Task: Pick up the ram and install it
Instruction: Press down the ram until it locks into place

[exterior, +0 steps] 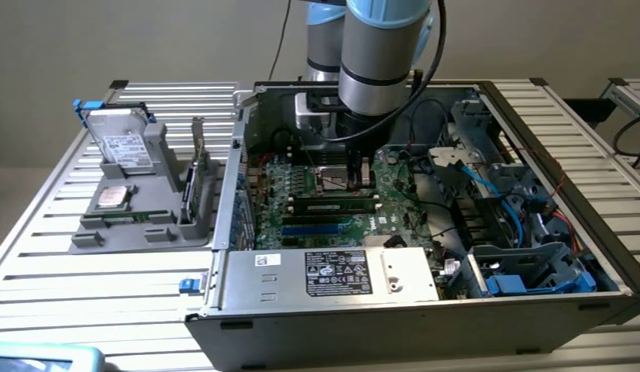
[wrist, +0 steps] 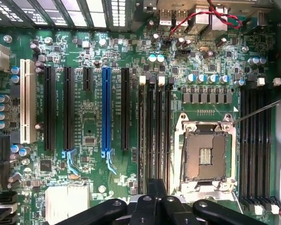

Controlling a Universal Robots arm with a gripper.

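In the exterior view, the open computer case [exterior: 403, 310] lies on the slatted bench [exterior: 113, 287], and the arm [exterior: 377, 46] reaches down into it over the motherboard [exterior: 320, 201]. A ram [exterior: 335, 206] stick stands upright in a slot just in front of the arm. Beside the case, on the exterior view's left, a grey holder tray [exterior: 144, 225] carries a hard drive [exterior: 124, 143] standing upright, a square silver processor [exterior: 115, 196] and a card on edge [exterior: 199, 174].

In the wrist view, the tool [wrist: 157, 199] hovers with its fingers pressed together, pinching nothing, beside the empty processor socket [wrist: 203, 157] and the memory slots [wrist: 154, 126].
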